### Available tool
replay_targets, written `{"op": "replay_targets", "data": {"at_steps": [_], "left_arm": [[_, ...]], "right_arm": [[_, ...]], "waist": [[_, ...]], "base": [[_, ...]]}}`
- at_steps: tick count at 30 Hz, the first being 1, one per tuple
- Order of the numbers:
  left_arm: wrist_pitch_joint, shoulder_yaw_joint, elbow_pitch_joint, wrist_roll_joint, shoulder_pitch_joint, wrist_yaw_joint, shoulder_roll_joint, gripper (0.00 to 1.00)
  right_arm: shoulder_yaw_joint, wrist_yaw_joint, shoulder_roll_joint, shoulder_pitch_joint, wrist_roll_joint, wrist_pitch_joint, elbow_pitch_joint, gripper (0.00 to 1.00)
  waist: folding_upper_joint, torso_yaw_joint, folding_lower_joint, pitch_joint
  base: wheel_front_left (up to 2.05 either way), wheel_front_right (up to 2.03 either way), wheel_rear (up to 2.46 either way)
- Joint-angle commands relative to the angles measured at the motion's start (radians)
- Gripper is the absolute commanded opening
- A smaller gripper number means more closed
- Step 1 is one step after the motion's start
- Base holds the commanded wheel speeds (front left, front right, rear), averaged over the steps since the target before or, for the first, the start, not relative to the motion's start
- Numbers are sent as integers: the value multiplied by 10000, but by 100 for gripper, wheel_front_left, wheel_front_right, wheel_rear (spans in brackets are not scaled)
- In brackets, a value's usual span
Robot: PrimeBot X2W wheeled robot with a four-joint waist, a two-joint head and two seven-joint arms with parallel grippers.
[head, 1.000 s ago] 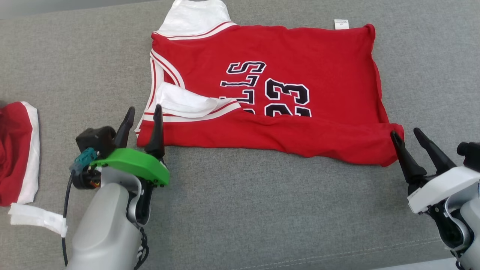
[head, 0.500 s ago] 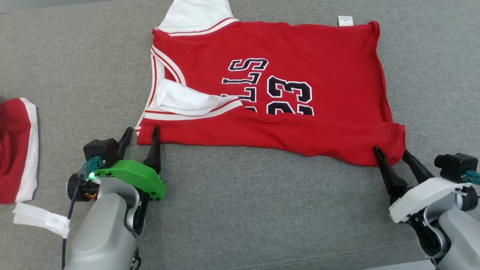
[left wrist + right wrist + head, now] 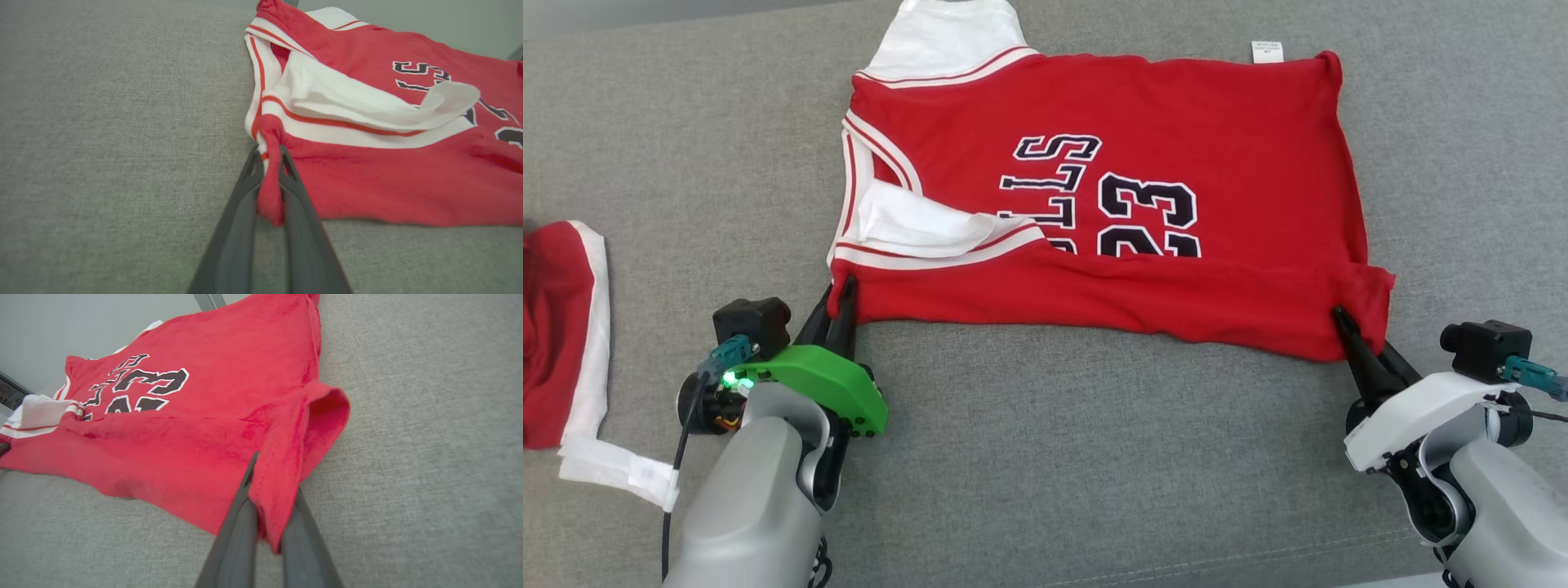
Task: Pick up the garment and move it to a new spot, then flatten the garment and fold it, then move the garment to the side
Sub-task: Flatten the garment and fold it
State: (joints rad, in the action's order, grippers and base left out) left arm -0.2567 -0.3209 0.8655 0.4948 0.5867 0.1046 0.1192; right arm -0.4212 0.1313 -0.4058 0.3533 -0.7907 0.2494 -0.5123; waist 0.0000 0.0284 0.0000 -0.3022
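Note:
The garment [image 3: 1176, 106] is a red jersey with white trim and black lettering, lying spread on the grey cloth surface, its near long edge folded over. My left gripper [image 3: 840, 296] is shut on the garment's near left corner; in the left wrist view a bunch of red cloth [image 3: 269, 192] is pinched between the two dark fingers. My right gripper [image 3: 1349, 331] is shut on the near right corner, where the red hem [image 3: 278, 498] is clamped between the fingers. Both pinched corners are slightly lifted and bunched.
Another red and white piece of clothing [image 3: 560, 327] lies at the left edge, with a white strip [image 3: 617, 474] by it. The grey surface [image 3: 1094, 457] stretches open in front of the jersey between my two arms.
Both grippers came down onto the jersey's near corners and went from open to shut on the cloth. The left corner has bunched up between the fingers.

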Motion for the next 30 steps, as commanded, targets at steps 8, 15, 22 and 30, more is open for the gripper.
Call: {"op": "replay_targets", "data": {"at_steps": [8,15,22,30], "left_arm": [[-92,521,-1723,117,-2078,-70,66,0],[-88,491,-3329,-1,-4053,-342,-77,0],[40,323,-4259,32,-5192,-638,-122,0],[-12,375,-4462,17,-5381,-889,-197,100]], "right_arm": [[158,-13,-279,-1044,-34,144,350,0],[558,-13,-477,-2234,86,-51,1112,0],[1464,-14,-367,-3345,180,-495,1662,0],[2047,-13,110,-3691,698,-722,1986,100]], "waist": [[0,-430,0,1290],[0,-648,0,1680],[0,-761,0,1790],[0,-651,0,1817]], "base": [[0,0,0],[0,0,0],[0,0,0],[0,0,0]]}}
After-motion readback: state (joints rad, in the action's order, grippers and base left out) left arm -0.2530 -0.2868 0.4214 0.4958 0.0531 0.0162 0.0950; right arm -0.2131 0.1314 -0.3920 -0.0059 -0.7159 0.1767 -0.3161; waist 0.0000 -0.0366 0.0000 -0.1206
